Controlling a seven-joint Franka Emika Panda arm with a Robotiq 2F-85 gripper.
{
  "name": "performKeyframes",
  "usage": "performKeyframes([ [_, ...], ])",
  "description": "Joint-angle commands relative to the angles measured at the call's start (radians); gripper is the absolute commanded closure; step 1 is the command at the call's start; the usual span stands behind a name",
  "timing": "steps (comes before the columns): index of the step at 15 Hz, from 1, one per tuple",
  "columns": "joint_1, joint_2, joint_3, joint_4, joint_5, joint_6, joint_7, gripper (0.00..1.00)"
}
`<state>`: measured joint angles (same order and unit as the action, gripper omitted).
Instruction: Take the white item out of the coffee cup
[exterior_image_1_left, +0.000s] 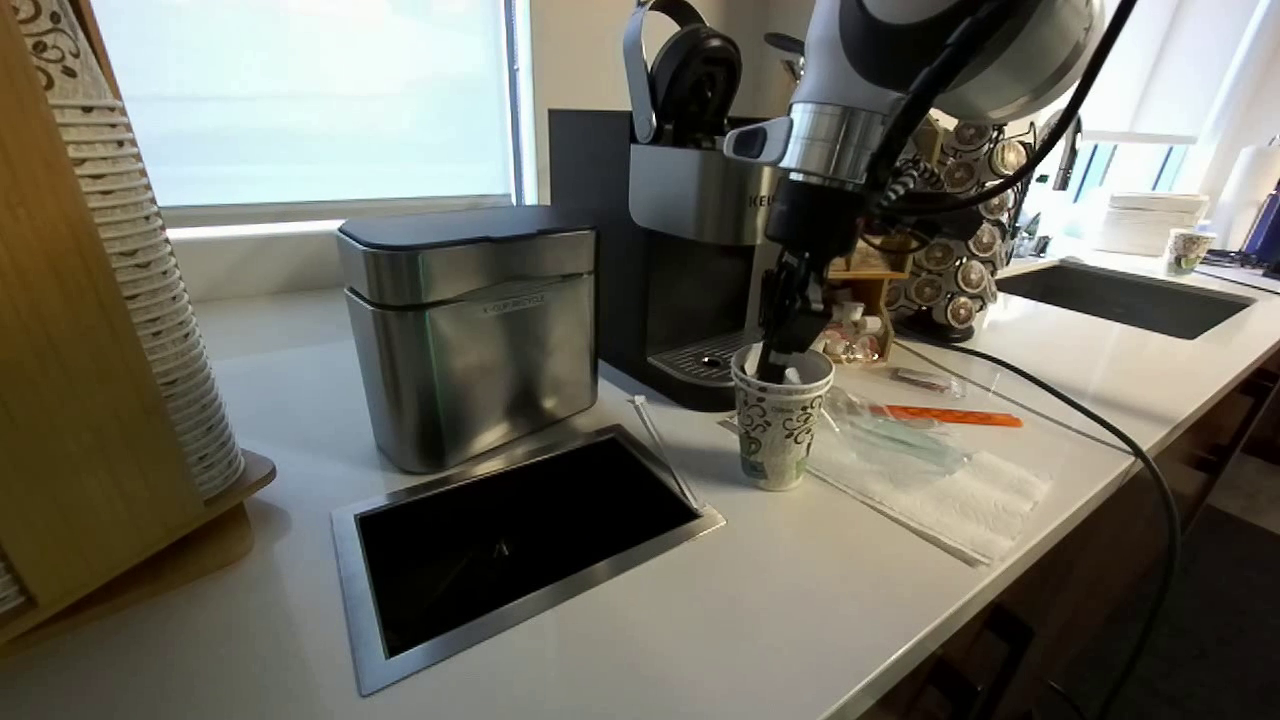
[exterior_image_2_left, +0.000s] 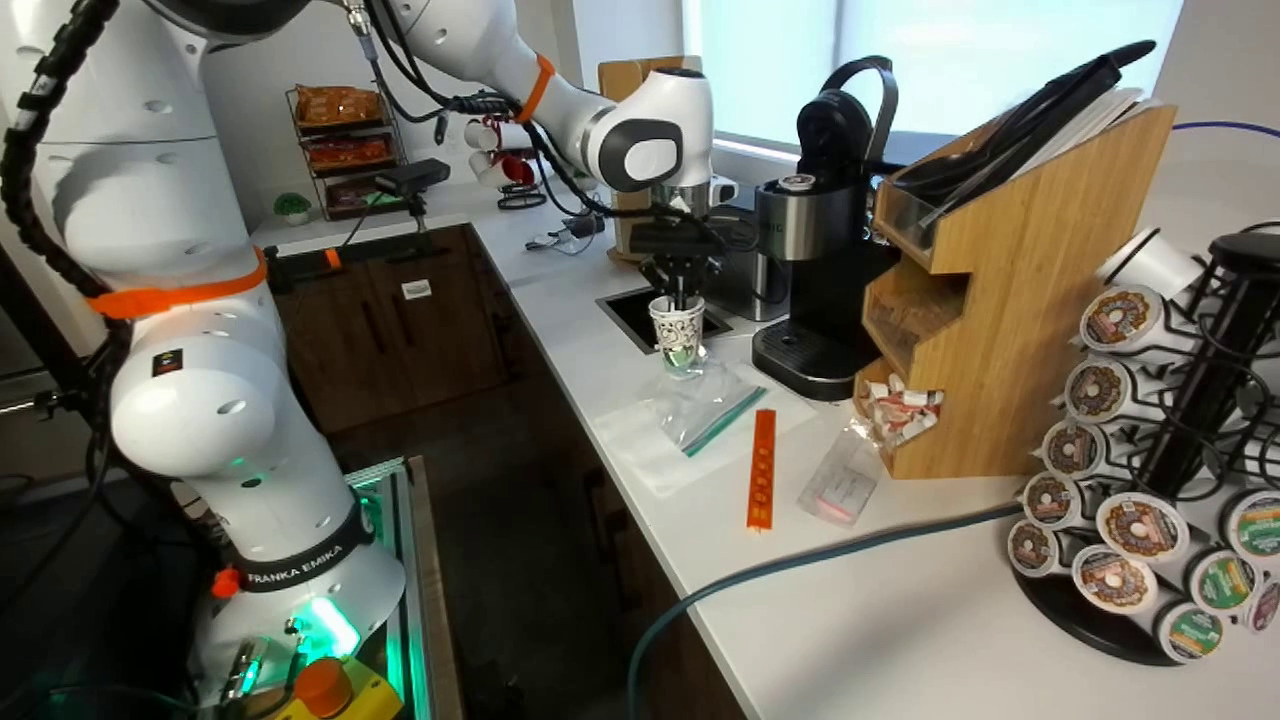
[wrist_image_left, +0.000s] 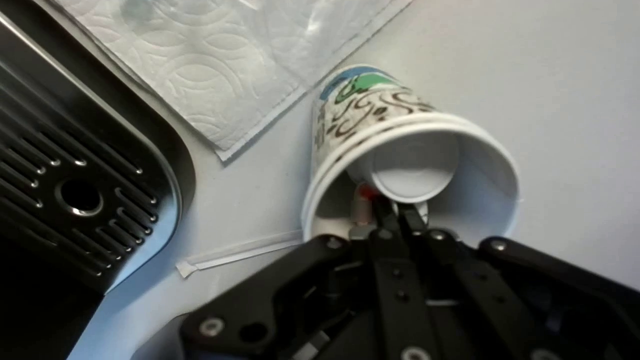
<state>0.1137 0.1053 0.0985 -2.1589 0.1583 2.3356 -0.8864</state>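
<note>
The coffee cup, pale with a dark swirl print, stands upright on the counter; it also shows in an exterior view and in the wrist view. Inside it, the white item has a round end with a raised rim and leans near the wall away from the fingers' base. A small brownish thing with a red end lies beside it. My gripper points down into the cup. Its fingers are close together with a narrow gap, at the white item's lower edge. The fingertips are partly hidden, so any hold on it is unclear.
The coffee machine stands behind the cup. A steel canister and a rectangular counter opening with a steel rim are beside it. A paper sheet, plastic bag and orange strip lie near. A thin pale strip is close to the cup.
</note>
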Motion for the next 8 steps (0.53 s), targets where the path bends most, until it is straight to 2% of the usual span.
performKeyframes([
  [1, -0.008, -0.022, 0.017, -0.003, -0.021, 0.0, 0.036, 0.99],
  [8, -0.003, -0.121, 0.02, -0.035, 0.003, -0.008, 0.065, 0.99],
])
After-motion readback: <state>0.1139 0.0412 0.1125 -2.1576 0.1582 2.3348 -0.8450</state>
